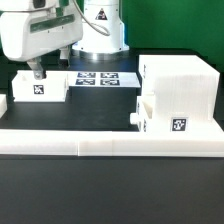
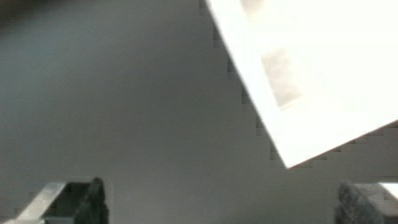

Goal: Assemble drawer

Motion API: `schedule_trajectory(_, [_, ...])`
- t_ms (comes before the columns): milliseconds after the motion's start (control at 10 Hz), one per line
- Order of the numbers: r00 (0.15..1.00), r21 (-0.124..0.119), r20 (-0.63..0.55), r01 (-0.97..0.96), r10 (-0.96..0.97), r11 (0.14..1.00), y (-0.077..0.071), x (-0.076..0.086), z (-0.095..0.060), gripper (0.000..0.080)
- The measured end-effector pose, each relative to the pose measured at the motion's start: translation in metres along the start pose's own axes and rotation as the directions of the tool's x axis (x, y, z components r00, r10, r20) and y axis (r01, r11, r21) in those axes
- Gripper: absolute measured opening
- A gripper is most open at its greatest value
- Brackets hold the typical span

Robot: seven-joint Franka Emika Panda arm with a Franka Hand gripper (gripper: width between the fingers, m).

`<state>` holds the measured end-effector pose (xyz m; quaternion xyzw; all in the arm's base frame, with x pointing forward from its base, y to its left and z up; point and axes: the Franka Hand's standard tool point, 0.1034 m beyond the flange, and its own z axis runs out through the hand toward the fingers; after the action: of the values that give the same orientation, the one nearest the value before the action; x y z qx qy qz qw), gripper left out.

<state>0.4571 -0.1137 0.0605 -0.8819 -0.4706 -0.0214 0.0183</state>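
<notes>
Low border wall (image 1: pixel 110 148) up front — beyond, arm (image 1: pixel 40 35) downward, tool (image 1: pixel 38 72) wide-open near far tray (image 1: pixel 50 90)

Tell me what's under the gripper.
Under the open gripper: bare black table, with the nearest tray's white corner to one side. Whatever the tray covers is hidden.

The exterior view sits low at the near side, facing across the border wall (image 1: pixel 110 146) and black table (image 1: pixel 100 112) toward the arm's base (image 1: pixel 100 20) beyond. The wrist view looks down from close above that table (image 2: pixel 125 110). Both show the gripper (image 1: pixel 38 72) (image 2: pixel 222 203) and, apparently, the tray (image 1: pixel 40 88) (image 2: pixel 317 70) at the exterior view's left.
</notes>
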Motion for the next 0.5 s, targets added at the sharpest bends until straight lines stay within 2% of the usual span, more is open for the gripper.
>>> schedule_trajectory(200, [0.989,0.011,0.000,-0.145,0.145,0.989,-0.0035,-0.0015,0.0020,0.0648])
schedule_trajectory(500, [0.951,0.015,-0.002,-0.309,0.309,0.951,-0.0043,0.0000,0.0027,0.0648])
